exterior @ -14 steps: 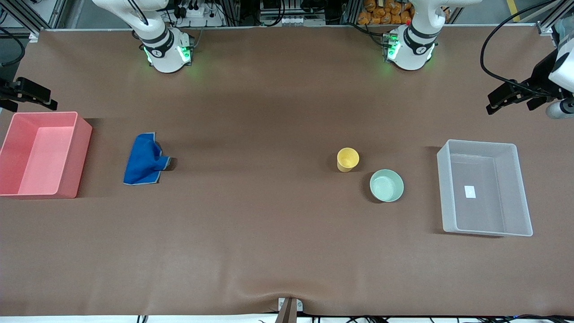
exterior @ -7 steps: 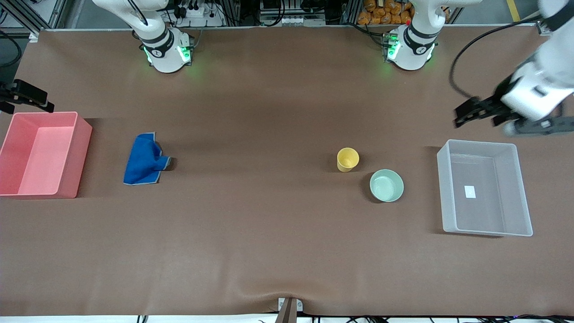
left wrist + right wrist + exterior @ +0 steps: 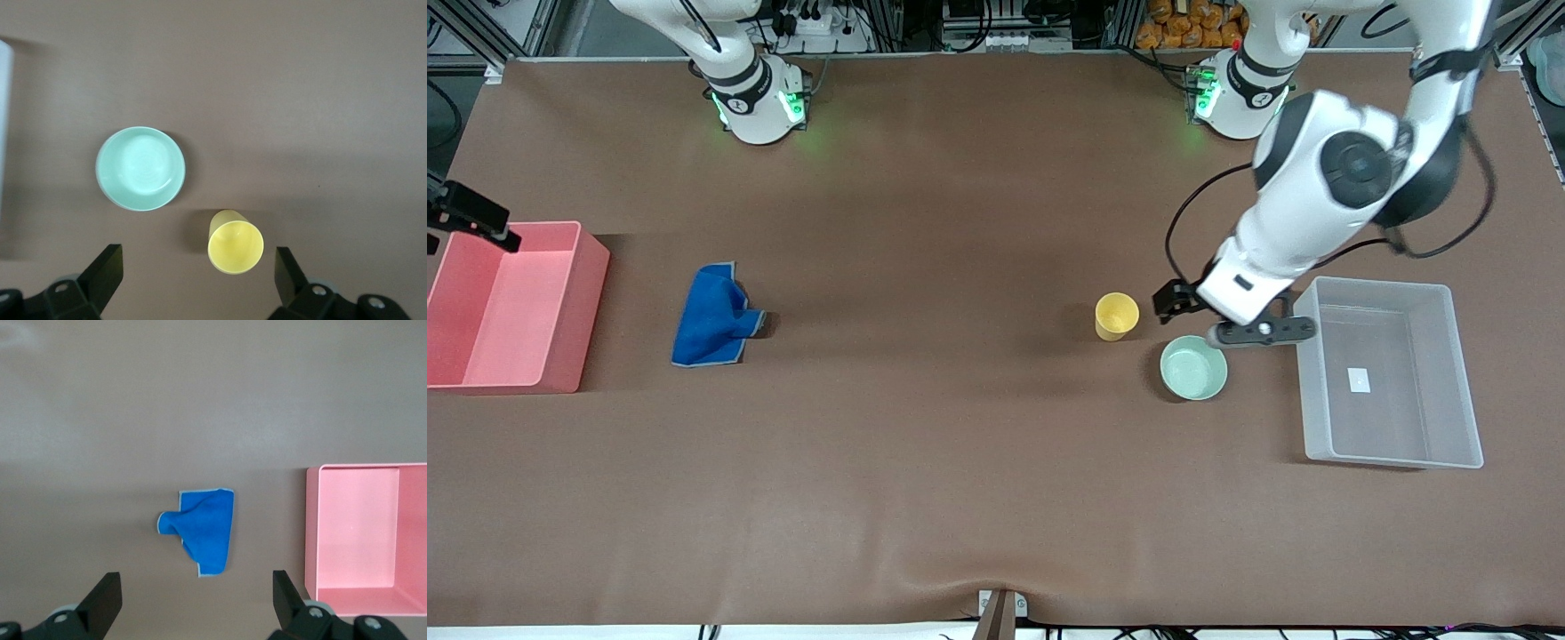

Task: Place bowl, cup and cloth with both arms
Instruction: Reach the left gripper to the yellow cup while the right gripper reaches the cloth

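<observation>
The yellow cup [image 3: 1116, 316] [image 3: 235, 243] stands upright on the brown table. The mint-green bowl [image 3: 1193, 367] [image 3: 140, 168] sits beside it, nearer the front camera. My left gripper [image 3: 1190, 304] [image 3: 197, 270] hangs open in the air over the table just by the cup and bowl, holding nothing. The blue cloth [image 3: 713, 316] [image 3: 203, 530] lies crumpled toward the right arm's end. My right gripper [image 3: 471, 216] [image 3: 197, 593] is open and empty, up over the edge of the pink bin.
A pink bin [image 3: 507, 307] [image 3: 363, 537] stands at the right arm's end beside the cloth. A clear plastic bin [image 3: 1387, 372] stands at the left arm's end, close to the bowl. The left arm's elbow [image 3: 1356, 164] reaches over the table above that bin.
The left arm has swung in from the table's end, across the clear bin's corner, to over the cup and bowl. The right gripper has shifted slightly by the pink bin.
</observation>
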Robot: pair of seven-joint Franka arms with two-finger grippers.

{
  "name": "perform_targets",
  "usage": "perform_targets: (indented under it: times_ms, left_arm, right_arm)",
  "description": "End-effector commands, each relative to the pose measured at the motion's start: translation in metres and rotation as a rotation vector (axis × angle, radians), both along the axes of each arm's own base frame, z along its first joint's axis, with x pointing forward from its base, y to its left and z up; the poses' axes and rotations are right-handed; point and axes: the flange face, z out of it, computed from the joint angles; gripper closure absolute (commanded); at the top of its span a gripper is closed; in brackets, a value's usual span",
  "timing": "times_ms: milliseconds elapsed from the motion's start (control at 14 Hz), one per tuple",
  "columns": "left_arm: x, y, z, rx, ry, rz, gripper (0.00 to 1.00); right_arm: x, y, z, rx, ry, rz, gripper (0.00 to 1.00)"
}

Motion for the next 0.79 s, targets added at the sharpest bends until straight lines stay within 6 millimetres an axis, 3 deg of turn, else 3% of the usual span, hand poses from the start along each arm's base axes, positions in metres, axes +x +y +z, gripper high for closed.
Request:
perform_targets:
  times_ms: [0, 286, 357, 429, 571, 714]
  left_arm:
    - [-0.011, -0.012, -0.044, -0.011, 0.017, -0.007, 0.00]
    - [-0.016, -0.025, -0.105, 0.003, 0.102, -0.039, 0.00]
    - [-0.017, -0.026, -0.120, 0.002, 0.112, -0.041, 0.00]
    - [-0.020, -0.026, -0.131, 0.008, 0.115, -0.047, 0.00]
    - [-0.028, -0.025, -0.154, 0.031, 0.123, -0.069, 0.00]
    - [-0.033, -0.023, -0.168, 0.042, 0.142, -0.078, 0.09]
  right_arm:
    - [0.030, -0.024, -0.047, 0.004, 0.058, -0.033, 0.00]
    - [0.039, -0.037, -0.072, 0.012, 0.097, -0.048, 0.00]
    - [0.046, -0.038, -0.088, 0.010, 0.110, -0.050, 0.00]
    - [0.059, -0.042, -0.122, 0.013, 0.153, -0.056, 0.00]
    - [0.061, -0.050, -0.139, 0.018, 0.186, -0.069, 0.00]
    - [0.063, -0.041, -0.151, 0.011, 0.213, -0.051, 0.00]
